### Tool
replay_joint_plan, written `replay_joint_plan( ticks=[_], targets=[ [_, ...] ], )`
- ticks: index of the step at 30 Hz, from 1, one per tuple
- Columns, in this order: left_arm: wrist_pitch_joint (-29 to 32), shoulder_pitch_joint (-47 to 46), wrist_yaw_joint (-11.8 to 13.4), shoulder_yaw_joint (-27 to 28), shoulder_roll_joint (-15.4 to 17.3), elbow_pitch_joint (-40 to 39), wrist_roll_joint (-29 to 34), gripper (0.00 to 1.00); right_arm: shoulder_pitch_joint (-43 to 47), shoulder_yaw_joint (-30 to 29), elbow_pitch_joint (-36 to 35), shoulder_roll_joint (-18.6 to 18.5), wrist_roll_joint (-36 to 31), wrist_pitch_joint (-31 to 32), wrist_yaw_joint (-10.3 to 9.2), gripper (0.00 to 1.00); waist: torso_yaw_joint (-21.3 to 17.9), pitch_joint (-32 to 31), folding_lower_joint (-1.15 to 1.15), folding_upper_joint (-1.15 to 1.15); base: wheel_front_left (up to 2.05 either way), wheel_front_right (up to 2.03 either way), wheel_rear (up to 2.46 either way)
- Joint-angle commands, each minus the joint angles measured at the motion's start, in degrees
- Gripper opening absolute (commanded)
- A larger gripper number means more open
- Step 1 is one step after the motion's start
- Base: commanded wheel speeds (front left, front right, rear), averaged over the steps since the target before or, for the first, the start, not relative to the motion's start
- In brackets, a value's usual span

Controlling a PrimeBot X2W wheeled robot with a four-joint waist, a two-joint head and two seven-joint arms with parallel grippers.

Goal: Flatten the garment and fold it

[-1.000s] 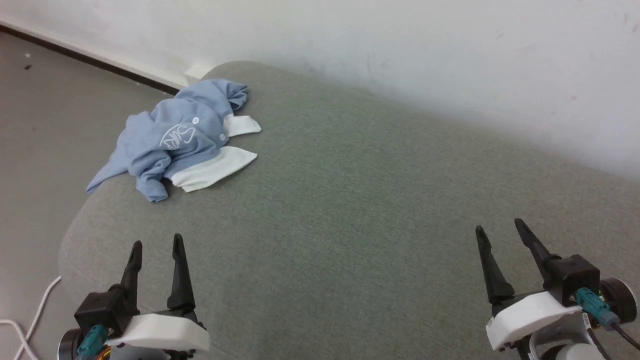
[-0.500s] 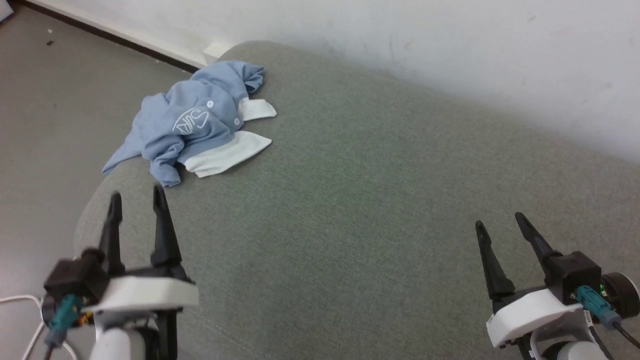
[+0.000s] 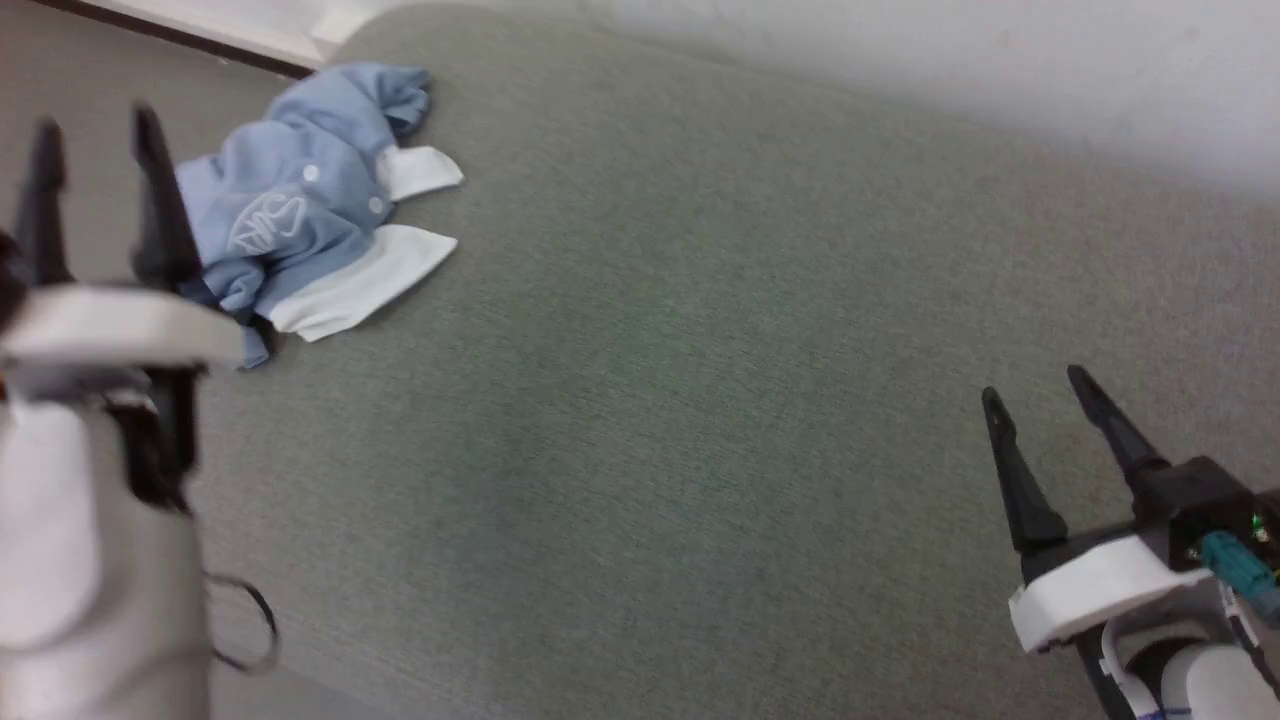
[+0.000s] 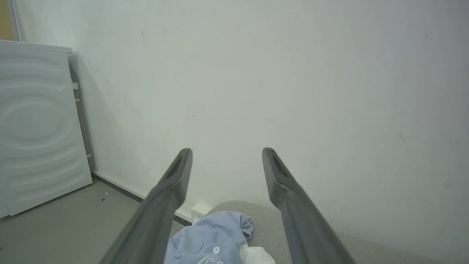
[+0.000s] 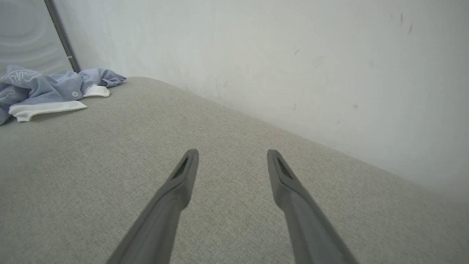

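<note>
The garment, a light-blue shirt with white trim and a white script logo, lies crumpled in a heap at the far left corner of the grey-green padded surface. It also appears as a bunched garment low in the left wrist view and as a heap of garment at the far left of the right wrist view. My left gripper is raised at the left, open and empty, just left of the heap. My right gripper hovers open and empty at the lower right, far from the shirt.
A white wall runs along the back of the padded surface. Grey floor and a dark baseboard lie beyond the left corner. A white ribbed panel leans against the wall at the left. A dark cable loop hangs by my left arm.
My left arm has risen and reached forward toward the shirt. The head camera has shifted, so the whole scene sits differently in view. The right gripper has barely moved. The shirt lies unchanged.
</note>
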Motion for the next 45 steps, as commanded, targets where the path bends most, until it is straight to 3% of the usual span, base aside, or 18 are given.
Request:
replay_joint_plan(
  ticks=[1,8,16,27,28,30,35,40,45],
  targets=[
    [1.2,-4.3,-0.8,0.7,1.9,2.3,-0.9,1.00,-1.2,0.1,-1.1,-0.6,0.4,0.3,-0.04,1.00,-3.9,5.1,-0.01,0.00,0.00,0.00,0.00],
    [13.2,-18.8,-2.1,2.0,9.2,17.3,-5.2,1.00,-4.3,1.3,-4.1,-2.8,1.5,1.5,-0.04,1.00,-8.1,12.0,-0.01,0.00,0.00,0.00,0.00],
    [30.1,-22.4,-1.4,3.7,14.5,32.6,-8.7,1.00,-5.8,1.6,-4.4,-3.7,2.6,1.5,-0.04,1.00,-13.0,16.0,-0.01,0.00,0.00,0.00,0.00],
    [39.1,-20.7,0.0,3.5,15.8,43.6,-10.1,1.00,-6.6,2.5,-4.8,-4.2,3.6,1.5,-0.04,1.00,-14.2,18.0,-0.01,0.00,0.00,0.00,0.00],
    [39.6,-20.6,-0.1,3.4,15.9,44.3,-10.2,0.84,-6.7,2.7,-4.8,-4.2,3.7,1.5,-0.04,1.00,-14.2,17.9,-0.01,0.00,0.00,0.00,0.00],
    [39.5,-20.6,-0.4,3.2,16.0,45.1,-10.3,0.00,-6.9,2.9,-4.7,-4.3,3.9,1.6,-0.04,1.00,-14.2,17.6,-0.01,0.00,0.00,0.00,0.00],
    [34.4,-20.6,-0.9,2.2,17.4,45.5,-9.0,0.00,-6.6,3.4,-3.9,-4.1,4.3,1.5,-0.04,1.00,-14.0,15.5,-0.01,0.00,0.00,0.00,0.00],
    [23.8,-22.2,-1.3,0.7,19.8,44.7,-6.6,0.00,-6.1,3.5,-2.2,-2.8,4.7,0.7,-0.04,1.00,-14.0,11.5,-0.01,0.00,0.00,0.00,0.00],
    [13.2,-24.7,-3.5,-2.5,21.9,43.5,-4.6,0.00,-5.2,3.5,0.1,-0.6,5.0,-0.6,-0.04,1.00,-14.3,6.2,-0.01,0.00,0.00,0.00,0.00]
  ],
)
